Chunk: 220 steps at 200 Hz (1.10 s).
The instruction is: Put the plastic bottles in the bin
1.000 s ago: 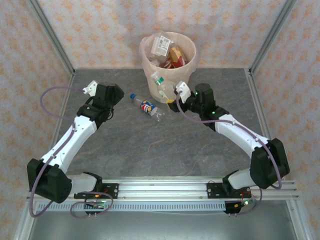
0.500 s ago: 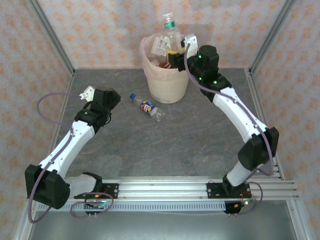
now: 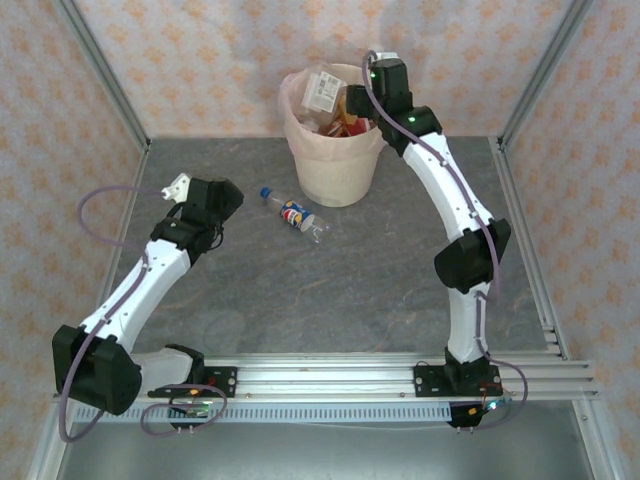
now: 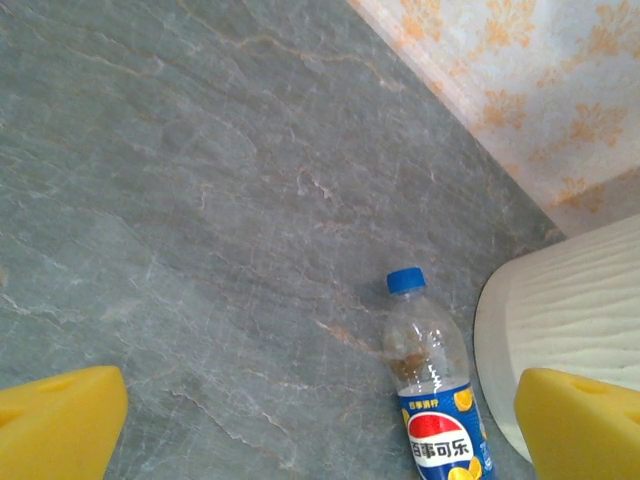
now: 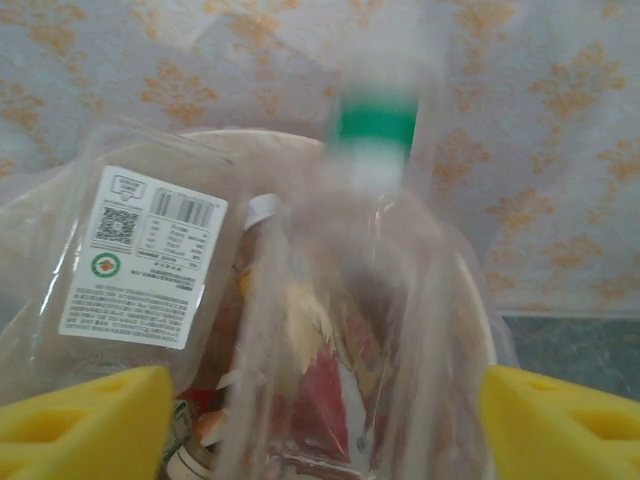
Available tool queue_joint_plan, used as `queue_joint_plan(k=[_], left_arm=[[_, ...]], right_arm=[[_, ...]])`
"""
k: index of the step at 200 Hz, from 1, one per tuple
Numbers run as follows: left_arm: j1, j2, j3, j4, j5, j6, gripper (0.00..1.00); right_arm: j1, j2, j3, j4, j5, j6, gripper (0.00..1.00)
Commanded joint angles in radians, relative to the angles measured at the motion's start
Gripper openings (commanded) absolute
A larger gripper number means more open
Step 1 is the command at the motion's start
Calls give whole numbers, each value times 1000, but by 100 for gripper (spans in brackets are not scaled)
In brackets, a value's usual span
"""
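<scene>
Grey stone-look table [image 3: 330, 300] with the cream bin [image 3: 335, 175] at the back, already stuffed with bottles and wrappers (there's a clear packet with a white printed label [image 5: 140, 260] on top). From the top view, the right arm reaches up over the bin's rim. The right wrist view gives the close-up: the right gripper [image 5: 325, 400] has its yellow fingers spread wide, and between them, over the bin, is a blurred clear bottle with a green band [image 5: 375, 260], not visibly pinched. The left gripper [image 4: 320, 410] hangs low over the table, claw fully spread, holding nothing. A blue-capped Pepsi bottle [image 4: 432, 400] lies on the table just beside the bin wall.
</scene>
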Motion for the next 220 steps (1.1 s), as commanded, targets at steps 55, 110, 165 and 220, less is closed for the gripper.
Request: queue_joint_plan(k=[55, 110, 165, 220], left_arm=[[6, 127, 30, 101, 194, 6, 100], [-14, 322, 126, 134, 330, -37, 100], [-75, 594, 306, 105, 413, -148, 98], [-130, 755, 451, -21, 311, -182, 98]], right_arm=[[2, -278, -235, 98, -23, 14, 99], [2, -631, -786, 457, -43, 83, 99], [1, -909, -1174, 592, -23, 114, 99], [1, -1056, -1277, 499, 64, 60, 99]])
